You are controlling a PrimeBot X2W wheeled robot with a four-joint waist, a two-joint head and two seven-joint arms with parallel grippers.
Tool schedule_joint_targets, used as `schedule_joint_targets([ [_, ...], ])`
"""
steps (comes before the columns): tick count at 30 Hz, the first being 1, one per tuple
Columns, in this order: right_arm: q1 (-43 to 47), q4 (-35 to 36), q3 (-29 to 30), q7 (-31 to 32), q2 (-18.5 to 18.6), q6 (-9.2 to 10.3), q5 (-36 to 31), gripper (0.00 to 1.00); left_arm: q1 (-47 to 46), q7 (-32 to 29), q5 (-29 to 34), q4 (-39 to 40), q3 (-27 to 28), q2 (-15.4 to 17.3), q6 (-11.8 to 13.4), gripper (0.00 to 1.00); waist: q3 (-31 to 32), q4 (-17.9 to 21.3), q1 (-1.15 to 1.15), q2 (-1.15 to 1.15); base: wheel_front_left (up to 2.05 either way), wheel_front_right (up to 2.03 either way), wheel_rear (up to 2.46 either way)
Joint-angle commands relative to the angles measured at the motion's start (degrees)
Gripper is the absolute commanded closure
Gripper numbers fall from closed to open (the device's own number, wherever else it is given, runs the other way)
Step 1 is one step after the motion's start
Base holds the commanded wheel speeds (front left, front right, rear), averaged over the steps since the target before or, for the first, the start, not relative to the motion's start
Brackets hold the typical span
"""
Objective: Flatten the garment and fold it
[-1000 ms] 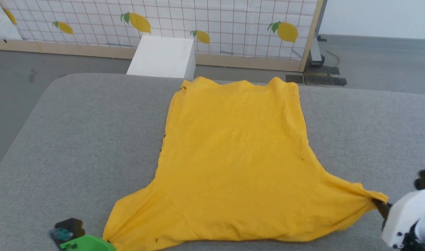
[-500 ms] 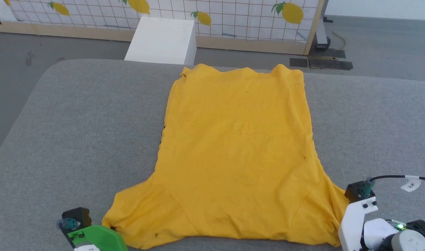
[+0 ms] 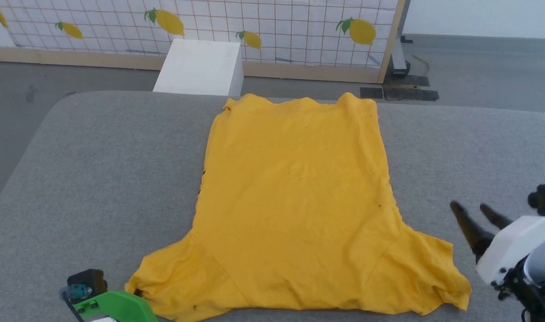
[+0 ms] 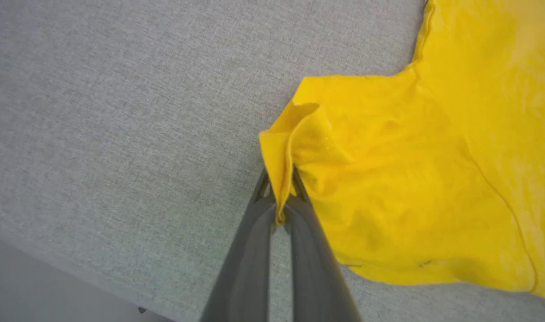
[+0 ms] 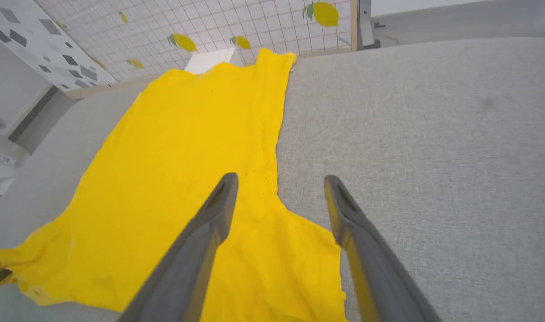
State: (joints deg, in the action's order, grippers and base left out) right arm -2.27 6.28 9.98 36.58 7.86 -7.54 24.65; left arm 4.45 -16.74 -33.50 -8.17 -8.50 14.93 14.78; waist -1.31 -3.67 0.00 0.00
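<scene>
While left end effector (image 4: 280,188) clenches garment (image 3: 295,201) sleeve, right end effector (image 3: 468,206) spread; grey surface (image 3: 98,179), lemon panel (image 3: 277,27) behind.

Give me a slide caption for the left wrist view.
Left tool shut on the sleeve edge of the yellow t-shirt lying on a grey padded surface.

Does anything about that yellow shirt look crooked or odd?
The garment lies mostly flat, but its sleeve at the left gripper is bunched into a raised fold, pinched between the fingers. The other sleeve curls slightly.
</scene>
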Motion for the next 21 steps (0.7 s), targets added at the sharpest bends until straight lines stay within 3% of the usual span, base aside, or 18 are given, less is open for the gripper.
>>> schedule_joint_targets([
  [1,-1.4,1.0,0.7,-2.9,-1.0,0.05,1.3,0.0,0.5,0.7,-0.3,0.8,0.4,0.0,0.5,1.0,-0.5,0.4,0.0,0.0,0.0,0.0,0.0],
  [6,-7.3,0.0,0.0,-10.6,-2.3,0.05,1.4,0.0,0.3,2.2,-0.9,4.2,1.8,-0.4,1.4,1.0,-4.1,0.5,0.0,0.0,0.0,0.0,0.0],
  [11,-21.4,-8.7,0.1,-15.7,-2.7,0.05,-3.2,0.0,-1.9,3.9,-1.2,9.1,2.1,-1.6,1.6,1.0,-11.9,-1.0,0.0,0.0,0.0,0.0,0.0],
  [16,-37.4,-19.0,0.7,-13.2,-0.8,0.05,-9.4,0.0,-4.7,5.0,-1.0,12.4,0.5,-3.2,1.1,1.0,-21.3,-4.8,0.0,0.0,0.0,0.0,0.0],
  [21,-52.5,-28.5,-0.4,-5.2,3.7,0.05,-18.4,0.0,-6.5,6.6,-1.1,14.4,-1.0,-5.4,0.4,1.0,-29.6,-9.3,0.0,0.0,0.0,0.0,0.0],
])
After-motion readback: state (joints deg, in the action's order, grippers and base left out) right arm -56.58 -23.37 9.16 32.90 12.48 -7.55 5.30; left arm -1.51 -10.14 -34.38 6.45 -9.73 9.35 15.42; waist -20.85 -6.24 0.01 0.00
